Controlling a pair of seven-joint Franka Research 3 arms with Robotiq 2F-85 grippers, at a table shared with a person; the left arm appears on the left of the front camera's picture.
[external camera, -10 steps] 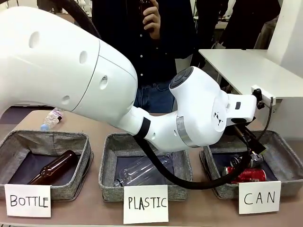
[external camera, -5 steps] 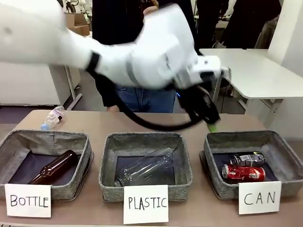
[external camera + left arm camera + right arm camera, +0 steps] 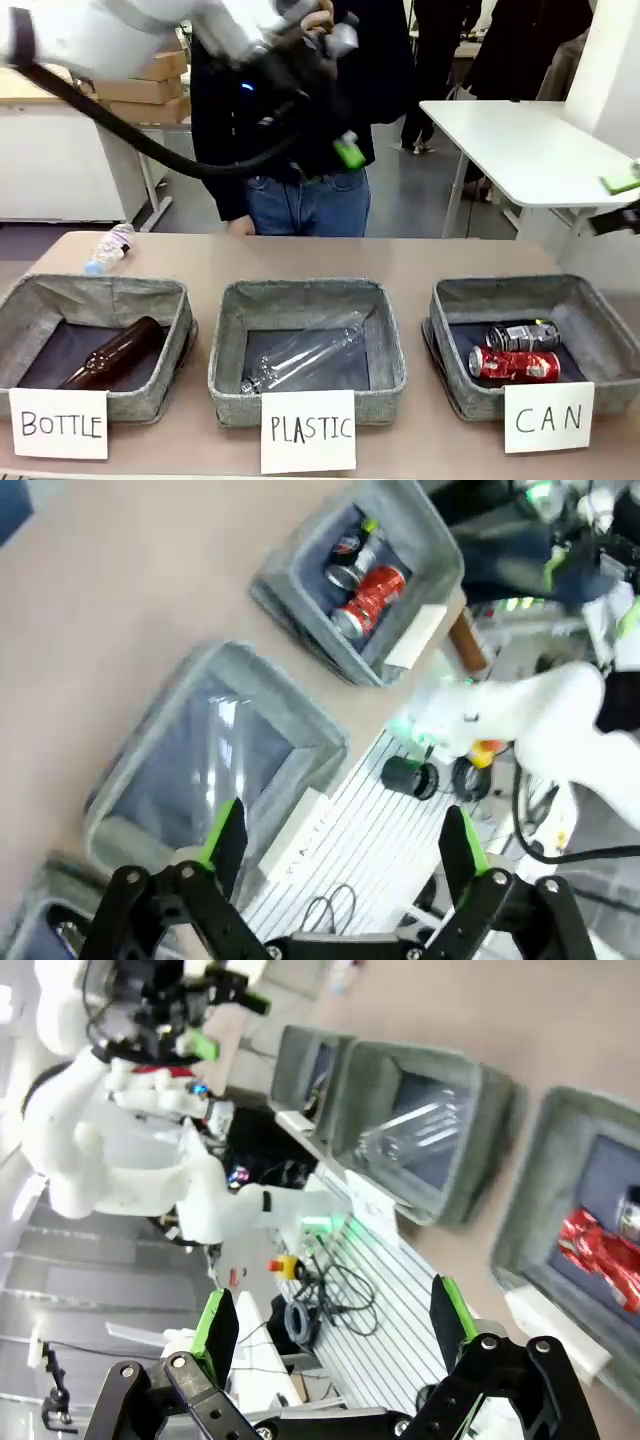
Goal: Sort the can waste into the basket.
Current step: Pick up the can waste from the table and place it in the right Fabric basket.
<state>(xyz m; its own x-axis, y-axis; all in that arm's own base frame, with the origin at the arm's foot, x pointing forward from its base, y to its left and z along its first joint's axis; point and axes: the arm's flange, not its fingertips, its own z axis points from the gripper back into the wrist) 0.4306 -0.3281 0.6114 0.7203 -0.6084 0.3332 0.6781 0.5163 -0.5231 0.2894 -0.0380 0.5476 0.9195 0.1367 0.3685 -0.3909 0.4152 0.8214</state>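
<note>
Two cans lie side by side in the grey basket (image 3: pixel 455 300) behind the "CAN" card: a red can (image 3: pixel 515 366) in front and a dark can (image 3: pixel 522 336) behind it. My left gripper (image 3: pixel 340 140) is raised high above the table's far side, blurred, open and holding nothing. In the left wrist view it (image 3: pixel 342 845) stands open, far from the basket (image 3: pixel 290 580), where the red can (image 3: pixel 372 590) and the dark can (image 3: pixel 350 555) lie. My right gripper (image 3: pixel 332 1320) is open and empty, with the red can (image 3: pixel 600 1250) far off.
A brown bottle (image 3: pixel 115 352) lies in the "BOTTLE" bin (image 3: pixel 100 295), and a clear bottle (image 3: pixel 305 358) in the "PLASTIC" bin (image 3: pixel 300 292). Another clear bottle (image 3: pixel 108 250) lies on the table at the far left. A person (image 3: pixel 300 190) stands at the far side. A white table (image 3: pixel 520 140) stands at the right.
My left arm has swung up and to the left, away from the "CAN" basket, to high over the table. Both cans lie uncovered in the basket.
</note>
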